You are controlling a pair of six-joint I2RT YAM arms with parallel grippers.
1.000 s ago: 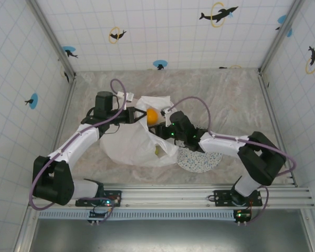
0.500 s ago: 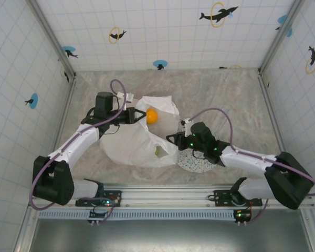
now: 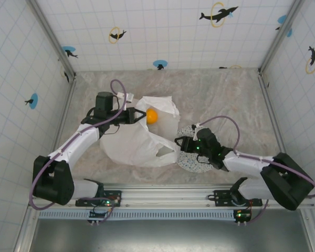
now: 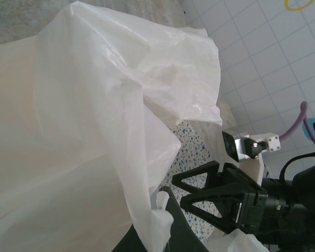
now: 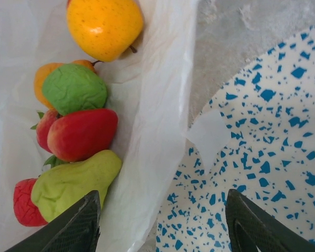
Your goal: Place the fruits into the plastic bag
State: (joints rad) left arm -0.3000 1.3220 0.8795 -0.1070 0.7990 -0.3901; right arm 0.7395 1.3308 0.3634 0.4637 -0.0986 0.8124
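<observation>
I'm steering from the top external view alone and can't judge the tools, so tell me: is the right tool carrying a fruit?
Observer: No. The right wrist view shows the right tool open, nothing between its fingers, above the edge of the round blue-speckled white plate.
Operator: What's inside the bag?
Observer: In the thin translucent white plastic bag lie a yellow-orange apple, a lumpy green fruit, a red apple, a green pear and a red strawberry.
Operator: And the other arm?
Observer: The left wrist view shows the left tool shut on a bunched fold of bag film.
</observation>
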